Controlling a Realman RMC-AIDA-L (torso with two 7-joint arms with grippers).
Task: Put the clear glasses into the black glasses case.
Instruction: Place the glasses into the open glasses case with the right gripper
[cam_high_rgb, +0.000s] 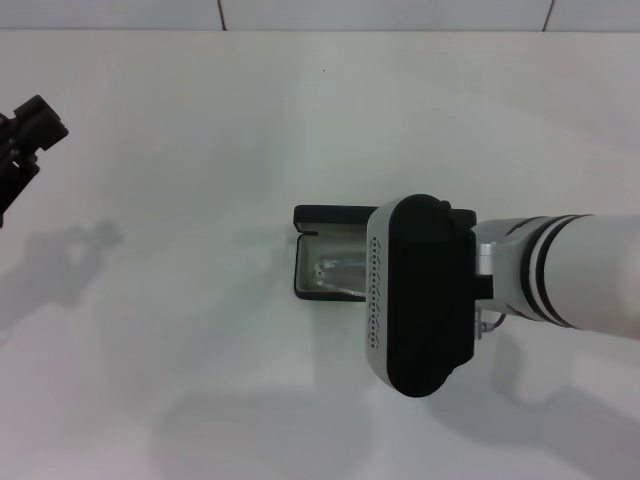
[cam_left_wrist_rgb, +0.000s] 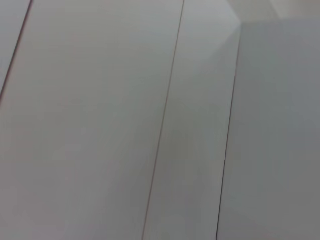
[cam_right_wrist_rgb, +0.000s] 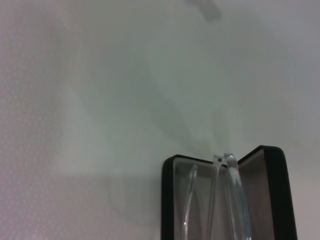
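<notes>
Head view: the black glasses case (cam_high_rgb: 318, 252) lies open on the white desk (cam_high_rgb: 200, 150), a little right of the desk's centre, its lid raised along the far edge and its pale lining facing up. The clear glasses (cam_high_rgb: 335, 272) are just over the lined tray, seen as faint glints against the lining. The right arm (cam_high_rgb: 560, 270) reaches in from the right edge, and its large black-and-white wrist housing (cam_high_rgb: 420, 295) sits directly over the right part of the case, hiding that end of it. The right gripper itself lies beneath this housing and is not visible; whether its jaws are wide, narrow or closed on anything cannot be told. The left gripper (cam_high_rgb: 30, 125) hangs at the far left edge, well apart from the case, above its own shadow on the desk; the state of its jaws cannot be told either. Right wrist view: the case (cam_right_wrist_rgb: 272, 195) appears close up with both halves spread, dark rim around grey lining, and the glasses (cam_right_wrist_rgb: 232, 195) hang just over it, their transparent arms and frame running above the interior. Left wrist view: only pale flat panels (cam_left_wrist_rgb: 100, 125) divided by thin dark seams.
</notes>
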